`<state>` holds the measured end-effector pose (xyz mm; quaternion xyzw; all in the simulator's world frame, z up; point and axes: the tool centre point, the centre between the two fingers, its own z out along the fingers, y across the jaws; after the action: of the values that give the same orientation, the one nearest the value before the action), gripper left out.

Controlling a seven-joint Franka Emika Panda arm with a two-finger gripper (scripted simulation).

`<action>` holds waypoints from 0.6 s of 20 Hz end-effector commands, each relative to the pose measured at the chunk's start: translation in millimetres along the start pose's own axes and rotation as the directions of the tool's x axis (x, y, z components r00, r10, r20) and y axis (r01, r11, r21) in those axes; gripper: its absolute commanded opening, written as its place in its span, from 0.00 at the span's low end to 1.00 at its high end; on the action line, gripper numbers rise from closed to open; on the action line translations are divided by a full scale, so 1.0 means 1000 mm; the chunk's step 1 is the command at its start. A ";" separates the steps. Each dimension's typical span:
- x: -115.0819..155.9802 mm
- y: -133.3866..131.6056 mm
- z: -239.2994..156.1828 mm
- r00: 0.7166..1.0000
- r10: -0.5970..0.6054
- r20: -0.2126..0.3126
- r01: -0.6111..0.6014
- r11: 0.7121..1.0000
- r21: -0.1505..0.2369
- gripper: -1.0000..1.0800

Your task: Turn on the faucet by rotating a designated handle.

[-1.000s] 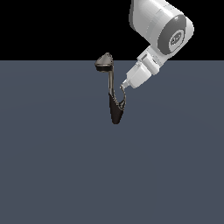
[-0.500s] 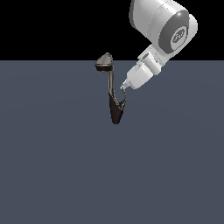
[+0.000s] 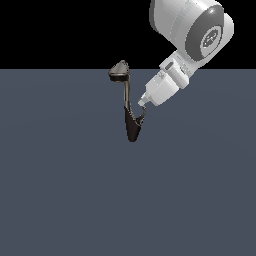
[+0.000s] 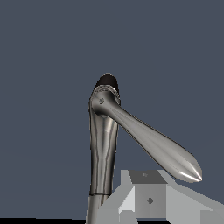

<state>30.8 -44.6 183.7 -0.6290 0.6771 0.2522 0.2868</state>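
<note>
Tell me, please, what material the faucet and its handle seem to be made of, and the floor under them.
The faucet looks like dark brushed metal: grey-brown with soft lengthwise sheen. Its handle seems smoother polished metal, since a bright highlight sits at its pointed tip. The floor is flat matte slate-blue with no texture or reflection; its material cannot be told. This is a simulator's render, so these are looks only.
</note>
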 end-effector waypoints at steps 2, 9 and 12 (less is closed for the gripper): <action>0.012 0.019 0.002 1.000 0.017 0.002 -0.017 1.000 -0.013 0.00; 0.037 0.025 0.001 1.000 0.010 0.002 -0.010 1.000 -0.009 0.00; 0.057 0.035 0.002 1.000 0.015 0.002 -0.015 1.000 -0.012 0.00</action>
<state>9.4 -60.0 166.6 -0.6377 0.6664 0.2531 0.2919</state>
